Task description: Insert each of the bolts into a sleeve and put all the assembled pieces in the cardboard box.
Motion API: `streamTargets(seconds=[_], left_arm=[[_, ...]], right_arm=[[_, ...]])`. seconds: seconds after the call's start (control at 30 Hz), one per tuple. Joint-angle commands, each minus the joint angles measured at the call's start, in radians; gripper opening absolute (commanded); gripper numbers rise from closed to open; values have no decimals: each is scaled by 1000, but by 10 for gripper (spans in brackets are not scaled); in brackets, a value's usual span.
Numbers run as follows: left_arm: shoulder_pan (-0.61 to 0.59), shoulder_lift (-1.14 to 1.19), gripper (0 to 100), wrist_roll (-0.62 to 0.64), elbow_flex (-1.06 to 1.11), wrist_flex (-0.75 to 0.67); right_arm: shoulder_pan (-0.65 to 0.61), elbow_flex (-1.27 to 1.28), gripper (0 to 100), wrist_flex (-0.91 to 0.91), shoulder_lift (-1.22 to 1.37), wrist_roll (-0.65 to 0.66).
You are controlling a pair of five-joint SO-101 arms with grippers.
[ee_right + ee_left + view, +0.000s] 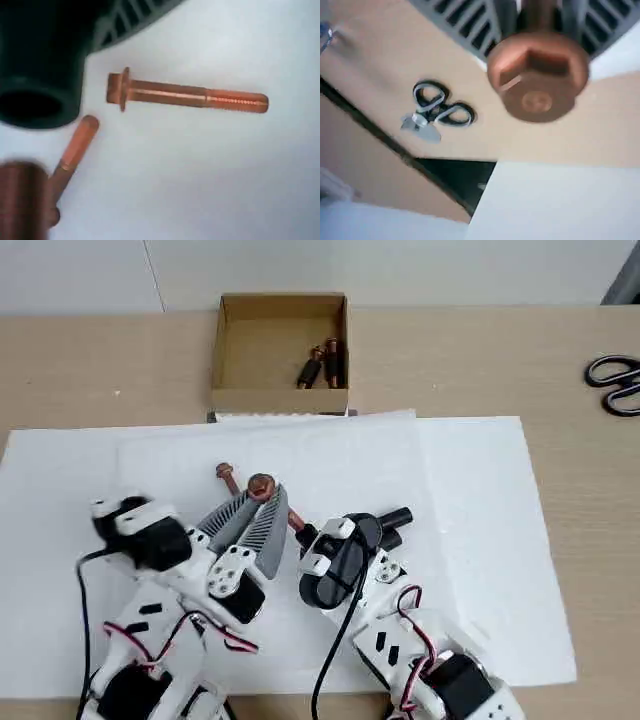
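A bolt [260, 484] is clamped in the jaws of the left gripper [264, 500]; a black sleeve [40, 60] is held by those of the right gripper [388, 528]. 2 loose bolts are seen on the paper [480, 540], 2 assembled pieces [322, 366] in the cardboard box [228, 350].

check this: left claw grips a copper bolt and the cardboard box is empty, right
The left claw does grip a copper bolt, but the cardboard box is not empty: the high view shows two assembled pieces lying in it.
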Motion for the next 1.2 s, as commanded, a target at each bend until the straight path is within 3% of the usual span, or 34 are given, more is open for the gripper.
streamTargets(seconds=[0.0,0.53,0.83,1.17], left_arm=[[3,-9,6,-9,4,-3],[68,-9,6,49,7,5],[68,-11,6,43,-1,153],[74,-9,6,-12,90,178]], right_arm=[[10,-75,2,-27,-8,2],[-38,-97,2,-30,-8,48],[-33,-115,2,-28,-8,49],[-33,-149,2,-28,-8,52]])
